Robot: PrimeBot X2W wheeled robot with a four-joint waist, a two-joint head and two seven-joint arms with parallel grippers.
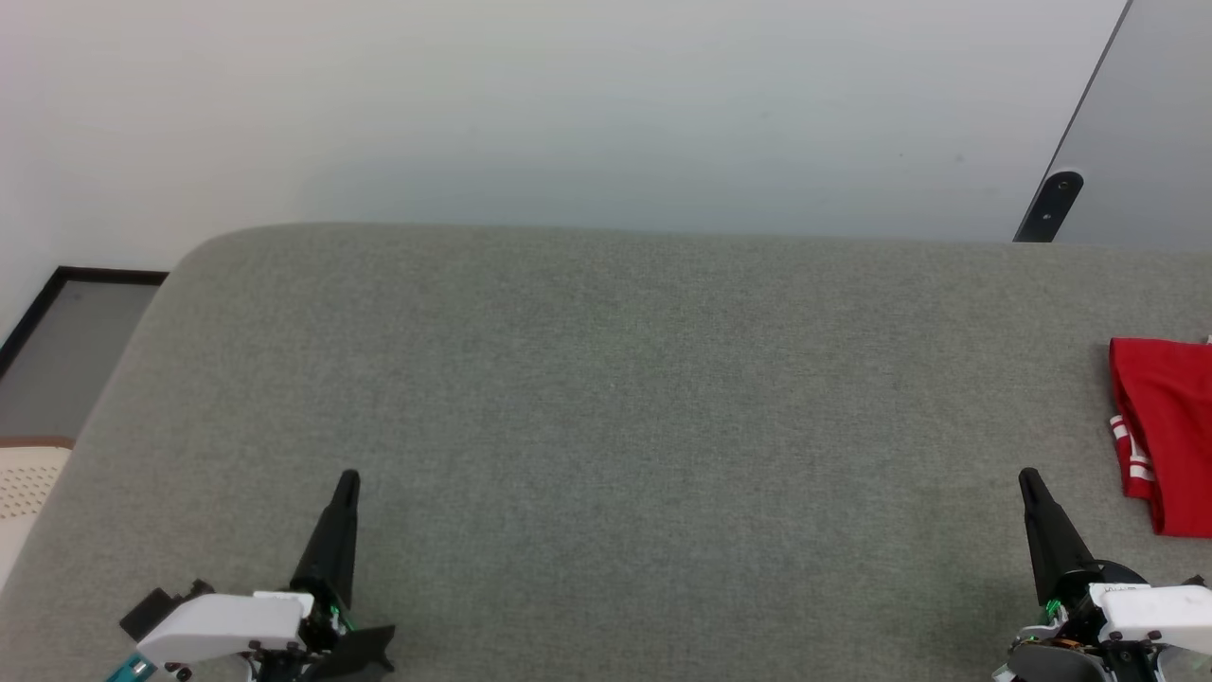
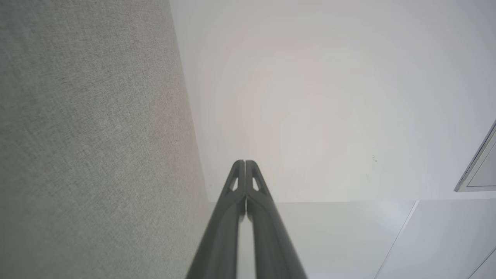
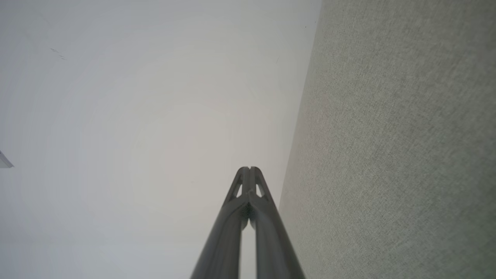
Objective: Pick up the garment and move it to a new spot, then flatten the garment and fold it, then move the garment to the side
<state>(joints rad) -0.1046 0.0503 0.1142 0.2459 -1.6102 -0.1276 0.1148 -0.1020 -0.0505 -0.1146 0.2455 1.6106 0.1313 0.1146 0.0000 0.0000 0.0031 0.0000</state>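
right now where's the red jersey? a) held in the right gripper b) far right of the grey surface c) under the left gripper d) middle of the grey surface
B: the red jersey lies on the grey fabric surface at the head view's right edge, apart from the shut right gripper.

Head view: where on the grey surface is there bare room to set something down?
The grey surface is bare from the left hand across to the right hand and up to its far edge by the wall. Only the right edge is taken, where the red garment lies, apart from the right hand.
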